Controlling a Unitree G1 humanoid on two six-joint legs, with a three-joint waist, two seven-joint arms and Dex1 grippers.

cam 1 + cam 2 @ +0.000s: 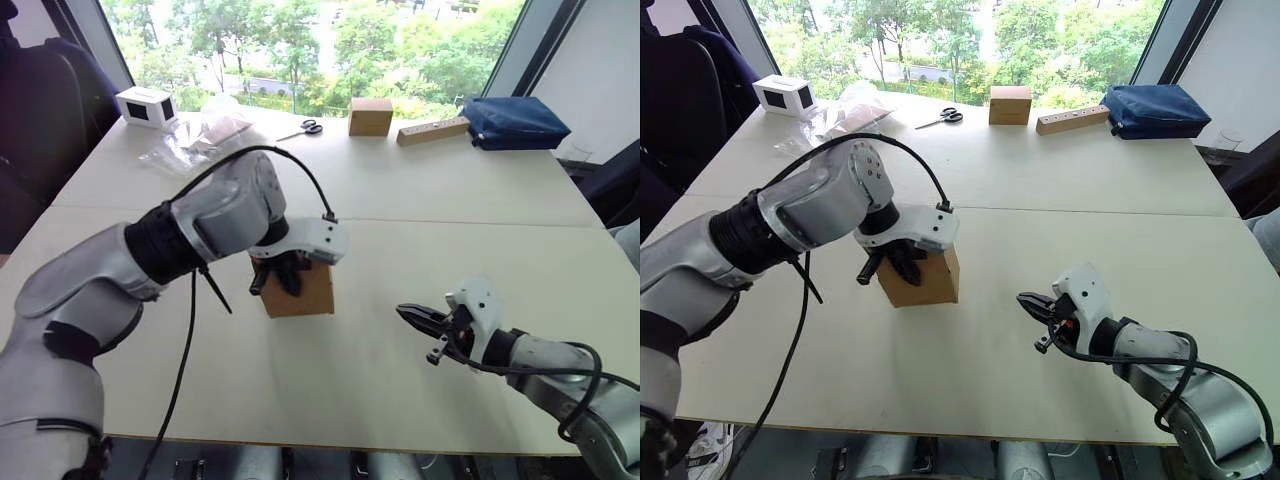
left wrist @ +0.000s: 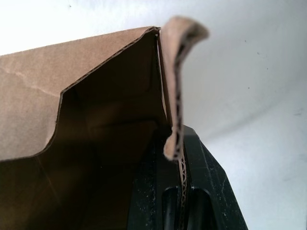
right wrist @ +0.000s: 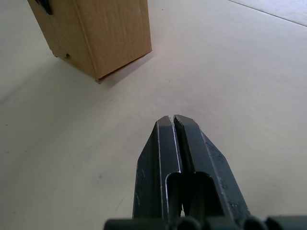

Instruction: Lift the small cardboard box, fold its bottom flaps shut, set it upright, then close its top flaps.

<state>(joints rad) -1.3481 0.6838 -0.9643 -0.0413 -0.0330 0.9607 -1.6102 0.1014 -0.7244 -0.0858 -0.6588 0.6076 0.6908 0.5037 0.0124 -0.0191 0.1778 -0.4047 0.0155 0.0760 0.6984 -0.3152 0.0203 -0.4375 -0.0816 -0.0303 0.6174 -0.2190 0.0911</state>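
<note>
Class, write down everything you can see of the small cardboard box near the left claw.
The small cardboard box is plain brown corrugated card, unprinted. It stands upright on the white table, its bottom edge looking slightly lifted on one side. Its top is open: in the left wrist view a notched flap shows beside the dark inside, and a side flap stands up, bent, with its fluted edge showing. The left claw is shut on that flap from above. The right claw is apart from it.

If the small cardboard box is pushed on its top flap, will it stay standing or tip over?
The small cardboard box is probably light: thin corrugated walls, open and empty inside. It stands no taller than wide, but it may tip. The flap pinched in the left tool already curls, so it likely bends.
</note>
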